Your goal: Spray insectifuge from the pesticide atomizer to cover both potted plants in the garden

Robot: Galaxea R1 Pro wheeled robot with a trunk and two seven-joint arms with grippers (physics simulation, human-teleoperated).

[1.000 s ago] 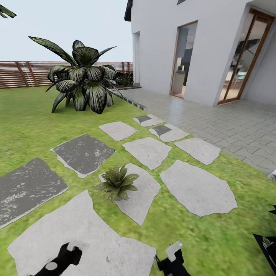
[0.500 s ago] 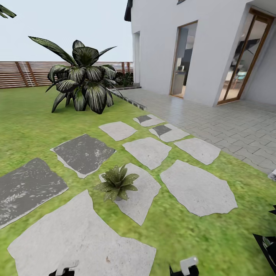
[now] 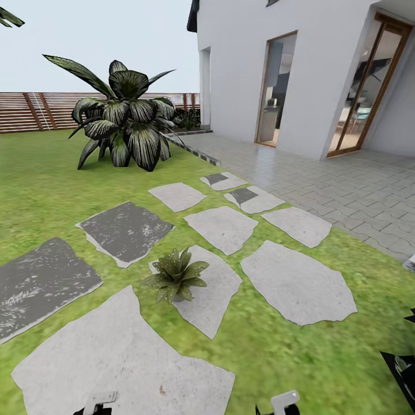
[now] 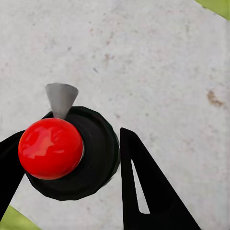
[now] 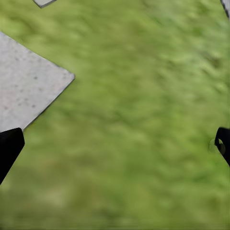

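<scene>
Pesticide atomizer (image 4: 67,151) sits between the fingers of the left tool (image 4: 72,182) in the left wrist view, seen from above: a glossy red ball-shaped top on a round black body, with a small grey cone nozzle poking out over a pale, speckled stepping stone (image 4: 158,62). The black fingers flank the body closely on both sides, so the left tool appears to be closed on the atomizer, though the contact itself is hard to confirm. The right tool (image 5: 115,143) is spread wide and holds nothing, its dark fingertips at the frame edges over blurred green lawn (image 5: 143,120).

By my judgement the pickup is done and the spraying is all still to come. One potted plant (image 3: 176,275), a low rosette of pointed green leaves, stands on the edge of a pale irregular stone (image 3: 210,288) just ahead; no spray shows on it. Its pot is hidden under the leaves. The second plant is yet to be found.

Farther off, the big striped broad-leaved plant (image 3: 124,118) rises before the brown slatted fence (image 3: 34,109).
</scene>
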